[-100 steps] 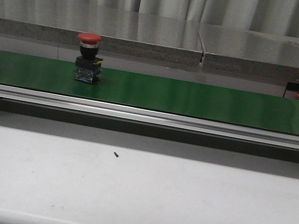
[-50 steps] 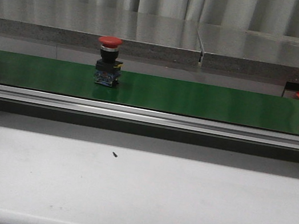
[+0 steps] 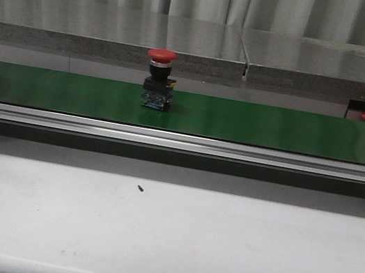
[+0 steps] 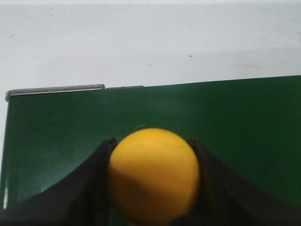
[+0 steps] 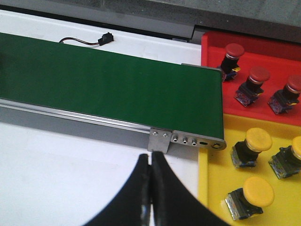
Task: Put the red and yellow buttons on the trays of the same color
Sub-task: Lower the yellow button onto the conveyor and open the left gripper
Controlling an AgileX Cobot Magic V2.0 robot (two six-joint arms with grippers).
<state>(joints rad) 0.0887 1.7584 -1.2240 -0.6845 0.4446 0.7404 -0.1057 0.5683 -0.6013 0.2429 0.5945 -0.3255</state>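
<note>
On the green belt (image 3: 255,124), a red button (image 3: 158,79) stands upright left of the middle. It has travelled rightwards: a second ago it stood nearer the left end, and half a second ago it was partway between that spot and its present one. It has a rounded red cap like a mushroom, a silver collar beneath, and a blocky dark base with a blue part low down. The belt is a smooth, flat, dark green strip with a faint sheen, edged in front by a pale metal rail (image 3: 181,142). The white tabletop (image 3: 164,239) in front is matt, with one tiny dark speck on it.

At the far left edge of the front view a dark part of the left arm shows; it was out of sight a second ago.

The left gripper (image 4: 153,188), seen from its wrist, is pinching a yellow button (image 4: 153,174) by its smooth domed cap, one black finger pressed to each side, over the left end of the belt.

The right gripper (image 5: 150,188) has its two curved black fingers pressed together with nothing between them, above the white table near the belt's right end. Beside that end lie a red tray (image 5: 263,47) holding three red-capped buttons and a yellow tray (image 5: 216,197) holding at least three yellow-capped ones. Both trays look like glossy plastic with raised rims.
</note>
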